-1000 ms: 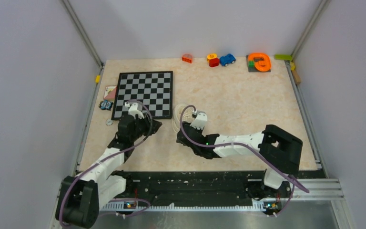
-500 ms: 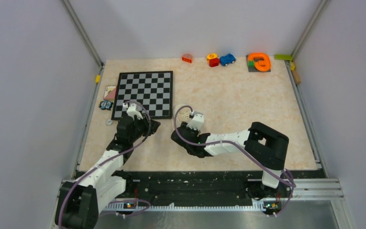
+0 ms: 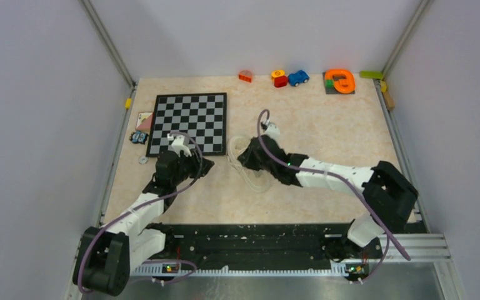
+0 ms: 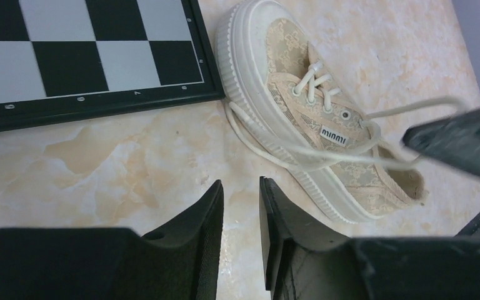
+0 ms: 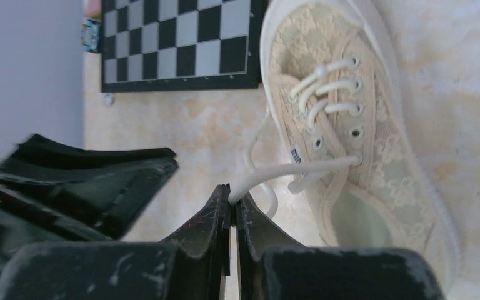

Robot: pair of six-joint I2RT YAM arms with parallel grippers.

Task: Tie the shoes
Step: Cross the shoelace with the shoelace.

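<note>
Sneaker (image 5: 375,125) just beyond right pincer (image 5: 232,197), tight on 1 lace (image 5: 300,169); left pincer (image 4: 240,187) slightly apart, short of its side.

Since a second ago the right gripper (image 5: 232,203) has closed from wide apart onto a white lace (image 5: 300,167) of the sneaker (image 5: 381,125), and its arm has swung toward 1 o'clock in the top view, baring the sneaker's heel at the gripper's 6 o'clock.
</note>
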